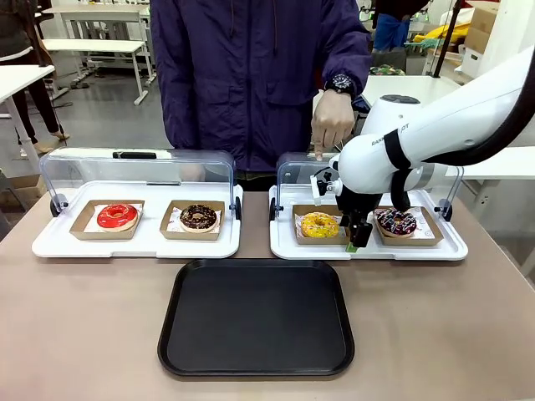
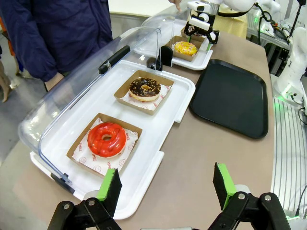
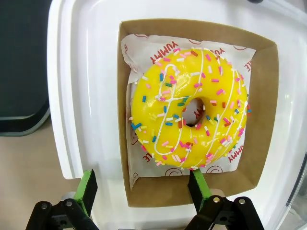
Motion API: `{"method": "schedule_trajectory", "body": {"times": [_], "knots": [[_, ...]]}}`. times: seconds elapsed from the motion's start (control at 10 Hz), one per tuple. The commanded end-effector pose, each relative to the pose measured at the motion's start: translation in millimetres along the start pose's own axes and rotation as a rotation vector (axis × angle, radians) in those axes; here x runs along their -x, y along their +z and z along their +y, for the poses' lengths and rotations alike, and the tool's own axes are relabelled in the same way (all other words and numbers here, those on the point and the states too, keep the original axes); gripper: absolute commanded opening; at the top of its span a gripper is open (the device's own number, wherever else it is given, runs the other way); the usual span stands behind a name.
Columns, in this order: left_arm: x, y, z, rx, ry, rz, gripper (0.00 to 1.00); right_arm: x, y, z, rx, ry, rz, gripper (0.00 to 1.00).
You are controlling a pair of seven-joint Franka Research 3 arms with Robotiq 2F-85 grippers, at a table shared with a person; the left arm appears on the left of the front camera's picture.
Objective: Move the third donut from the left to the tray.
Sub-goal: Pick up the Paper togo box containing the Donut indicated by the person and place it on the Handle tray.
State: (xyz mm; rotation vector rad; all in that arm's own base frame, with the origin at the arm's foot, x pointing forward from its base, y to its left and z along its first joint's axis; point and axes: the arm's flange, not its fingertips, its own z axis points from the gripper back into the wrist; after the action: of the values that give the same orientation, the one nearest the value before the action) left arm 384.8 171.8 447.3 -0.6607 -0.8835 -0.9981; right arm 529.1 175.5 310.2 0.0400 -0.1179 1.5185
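Right end effector [image 3: 141, 182] spread, sprinkled yellow donut [image 3: 163, 96]

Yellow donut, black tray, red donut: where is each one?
yellow donut [image 3: 153, 120]: right wrist view, on its icing left of the hole.
tray [image 1: 255, 317]: front view, on its bare floor.
red donut [image 2: 93, 143]: left wrist view, on its icing.

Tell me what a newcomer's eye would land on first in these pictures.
The yellow sprinkled donut in its brown cardboard holder stands out first, on the white display tray on the robot's right, with the right gripper open close over it. Next comes the big black tray in the middle of the table on the robot's side. The glossy red donut on the left display tray follows.
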Motion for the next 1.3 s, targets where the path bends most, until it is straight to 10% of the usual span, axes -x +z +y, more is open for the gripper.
{"method": "schedule_trajectory", "body": {"times": [0.0, 0.2, 0.3, 0.4, 0.5, 0.8, 1.2], "knots": [[-1.2, 1.1, -1.6, 0.005, -0.009, -0.002, 1.00, -0.1, -2.9, -7.2, 0.019, 0.007, 0.019, 1.00], [-1.2, 1.1, -1.6, 0.005, -0.009, -0.002, 1.00, 0.5, -3.7, -7.4, 0.019, 0.005, 0.019, 0.91], [-1.2, 1.1, -1.6, 0.005, -0.009, -0.002, 1.00, -0.2, -3.9, -7.4, 0.016, 0.006, 0.020, 0.42], [-1.2, 1.1, -1.6, 0.005, -0.009, -0.002, 1.00, -0.6, -4.4, -7.3, 0.017, 0.010, 0.023, 0.33], [-1.2, 1.1, -1.6, 0.005, -0.009, -0.002, 1.00, -0.6, -5.0, -7.2, 0.014, 0.012, 0.024, 0.00], [-1.2, 1.1, -1.6, 0.005, -0.009, -0.002, 1.00, -1.1, -4.3, -7.2, 0.016, 0.009, 0.025, 0.14], [-1.2, 1.1, -1.6, 0.005, -0.009, -0.002, 1.00, -0.9, -3.9, -7.5, 0.017, -0.006, 0.036, 0.00]]}}
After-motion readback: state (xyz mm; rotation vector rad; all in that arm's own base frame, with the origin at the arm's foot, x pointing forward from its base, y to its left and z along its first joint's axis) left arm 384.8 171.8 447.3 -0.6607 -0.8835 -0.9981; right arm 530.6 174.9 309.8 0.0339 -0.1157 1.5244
